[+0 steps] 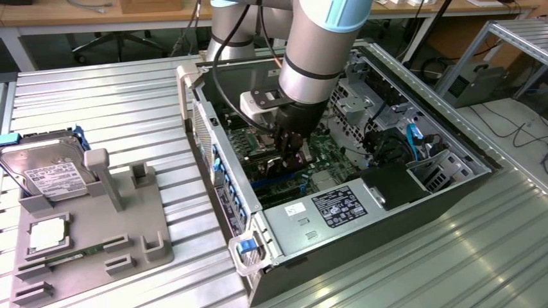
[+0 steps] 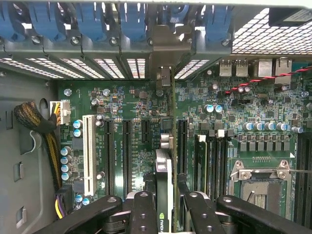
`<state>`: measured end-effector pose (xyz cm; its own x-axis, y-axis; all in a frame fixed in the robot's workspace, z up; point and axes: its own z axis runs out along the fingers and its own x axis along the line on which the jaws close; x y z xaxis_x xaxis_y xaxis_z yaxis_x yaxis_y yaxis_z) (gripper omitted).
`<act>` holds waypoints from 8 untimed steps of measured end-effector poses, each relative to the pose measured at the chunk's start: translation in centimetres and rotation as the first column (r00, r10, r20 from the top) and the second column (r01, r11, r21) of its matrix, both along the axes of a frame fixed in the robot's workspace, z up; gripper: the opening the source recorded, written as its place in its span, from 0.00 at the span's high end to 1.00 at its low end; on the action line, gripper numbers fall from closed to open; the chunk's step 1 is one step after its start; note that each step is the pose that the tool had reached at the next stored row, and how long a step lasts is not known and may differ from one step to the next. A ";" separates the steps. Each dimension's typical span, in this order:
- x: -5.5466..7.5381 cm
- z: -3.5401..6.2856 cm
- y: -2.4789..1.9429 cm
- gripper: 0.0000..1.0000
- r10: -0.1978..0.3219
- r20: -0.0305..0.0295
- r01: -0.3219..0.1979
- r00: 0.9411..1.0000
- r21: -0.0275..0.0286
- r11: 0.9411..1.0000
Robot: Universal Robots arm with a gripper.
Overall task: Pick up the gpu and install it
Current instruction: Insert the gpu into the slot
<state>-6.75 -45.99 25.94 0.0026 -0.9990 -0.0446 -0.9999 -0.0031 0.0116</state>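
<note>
Gpu [image 2: 164, 183], clamped edge-on between narrowed jaws, hangs over the motherboard [image 2: 131, 97] slots inside the open computer case [image 1: 291, 282] on the counter [image 1: 94, 96]. Stiff, light and probably fragile, it looks best gripped by its upper edge. Its contact edge is hidden, so whether it touches a slot is unclear.

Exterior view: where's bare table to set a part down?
Table: bare slats beyond the grey fixture, and along the case on the exterior view's right. Crowded: the fixture itself, and inside the case, where the gripper holds the gpu.
</note>
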 end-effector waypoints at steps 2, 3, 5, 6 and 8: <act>0.0 0.00 0.00 0.73 0.000 0.000 0.000 1.000 0.000 1.000; 0.0 0.00 0.00 0.73 0.000 0.000 0.000 1.000 0.000 1.000; 0.0 0.00 0.00 0.73 0.000 0.000 0.000 1.000 0.000 1.000; 0.0 0.00 0.00 0.73 0.000 0.000 0.000 1.000 0.000 1.000; 0.0 -0.01 0.00 0.73 0.000 0.000 0.000 1.000 0.000 1.000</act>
